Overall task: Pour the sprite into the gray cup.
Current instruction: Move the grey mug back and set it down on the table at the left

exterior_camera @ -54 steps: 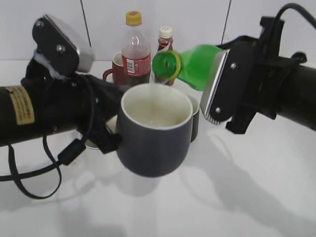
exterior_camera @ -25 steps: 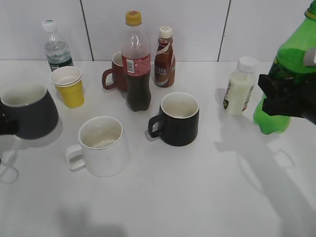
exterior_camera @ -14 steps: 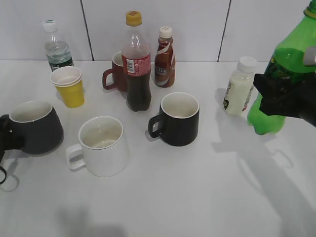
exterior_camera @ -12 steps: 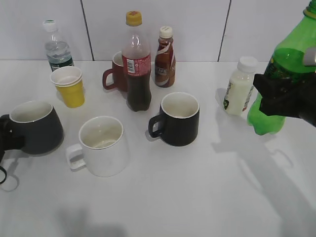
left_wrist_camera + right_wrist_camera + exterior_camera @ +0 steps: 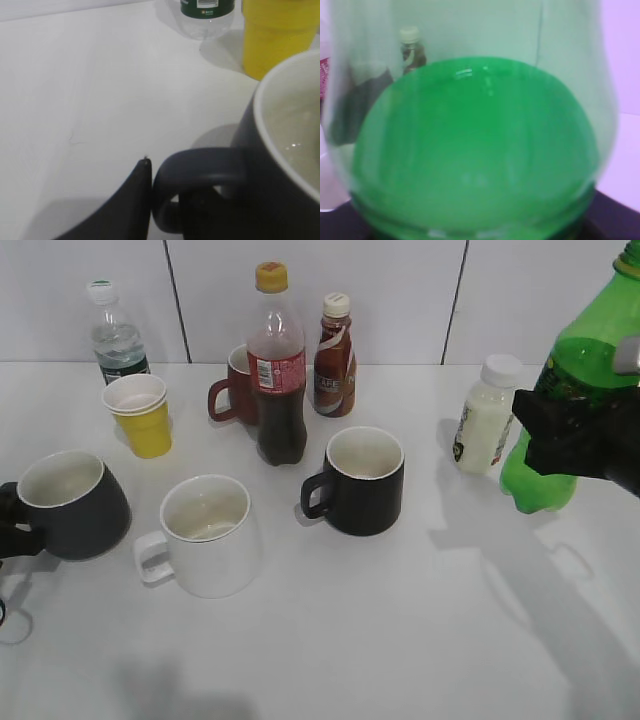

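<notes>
The gray cup is at the far left of the table, upright, with its white inside showing. My left gripper is part open at its loop handle at the picture's edge. In the left wrist view one finger of the left gripper is at the outside of the handle of the gray cup, and pale liquid shows inside the cup. The sprite stands upright at the far right, its base low near the table. My right gripper is shut around its middle. The sprite's green body fills the right wrist view.
A white mug and a black mug stand mid-table. Behind them are a cola bottle, a red mug, a brown bottle, yellow cups and a water bottle. A white bottle stands beside the sprite.
The cup and the tipped bottle met mid-air over the table; both arms then drew apart. The bottle is upright at the right. The cup came down at the left and now stands upright.
</notes>
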Controlling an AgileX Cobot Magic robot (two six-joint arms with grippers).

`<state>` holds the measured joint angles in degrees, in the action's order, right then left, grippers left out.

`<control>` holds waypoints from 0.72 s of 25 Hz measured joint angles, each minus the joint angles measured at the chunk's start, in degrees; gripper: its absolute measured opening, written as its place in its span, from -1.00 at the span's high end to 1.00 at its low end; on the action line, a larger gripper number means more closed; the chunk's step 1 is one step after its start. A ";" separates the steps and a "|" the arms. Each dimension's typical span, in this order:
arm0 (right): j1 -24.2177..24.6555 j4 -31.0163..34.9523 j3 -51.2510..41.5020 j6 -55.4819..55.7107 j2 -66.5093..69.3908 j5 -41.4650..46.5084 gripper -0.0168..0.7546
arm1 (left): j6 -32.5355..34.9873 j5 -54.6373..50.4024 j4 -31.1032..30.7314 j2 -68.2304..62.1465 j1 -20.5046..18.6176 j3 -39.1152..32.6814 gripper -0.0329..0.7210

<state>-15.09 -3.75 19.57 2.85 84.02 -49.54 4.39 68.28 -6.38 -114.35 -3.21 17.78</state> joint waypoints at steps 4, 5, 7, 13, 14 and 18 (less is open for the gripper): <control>0.00 0.00 0.00 0.00 0.00 0.00 -0.15 | 0.00 0.45 -0.22 0.06 0.00 -0.20 0.36; 0.00 0.00 0.00 0.00 0.00 0.00 -0.15 | 0.00 0.72 -0.27 0.11 0.00 -0.58 0.30; 0.00 0.00 0.00 0.00 0.00 0.00 -0.15 | 0.00 0.89 -0.27 0.22 0.00 -2.02 0.21; 0.00 0.42 0.00 0.00 0.06 0.00 -0.15 | 0.00 0.87 -0.18 1.42 0.00 -5.39 0.14; 0.00 0.84 0.00 0.00 0.21 0.00 -0.15 | 0.00 0.92 -0.16 1.88 0.00 -5.98 0.13; 0.00 6.99 0.00 -1.26 2.21 -0.61 -0.15 | 0.00 0.97 -0.04 4.38 0.00 -8.24 0.13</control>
<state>-15.09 3.25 19.57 1.58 86.22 -50.15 4.39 69.25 -6.42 -109.97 -3.21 9.54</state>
